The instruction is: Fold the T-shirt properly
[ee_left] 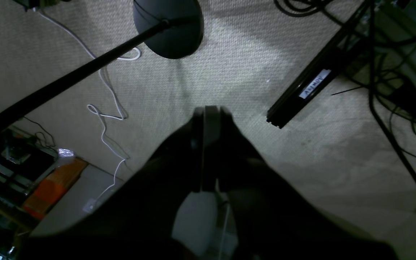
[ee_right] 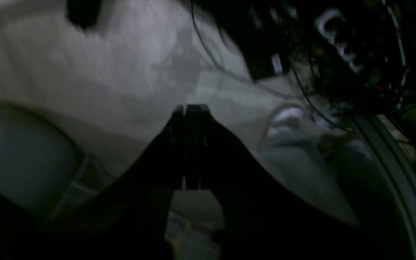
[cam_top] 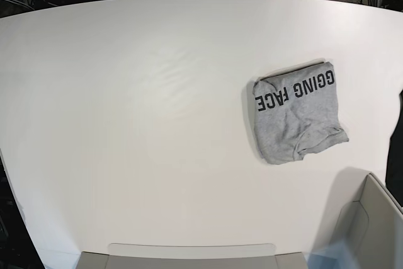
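Both pairs of jaws are sitting pressed together with nothing between them. The left gripper [ee_left: 211, 108] is pointing down at beige carpet, and the right gripper [ee_right: 190, 106] is doing the same over a blurred stretch of floor, so neither arm is showing over the worktop [cam_top: 126, 124].

The T-shirt [cam_top: 296, 114] is lying on the right side of that white worktop as a compact grey bundle, roughly squared but a little skewed, with a flap poking out at its near right corner.

My worry is that flap: if it is counted as finished, the loose corner is leaving the fold untidy, and any arm coming back to tuck it is likely dragging the whole stack and opening the layers. The bundle is also sitting near the right edge, so a sideways nudge could push it off.

Black capitals reading "GGING FACE" are running along the far edge, upside down from here. A white label on the black rail [ee_left: 303, 90] is too small to read.
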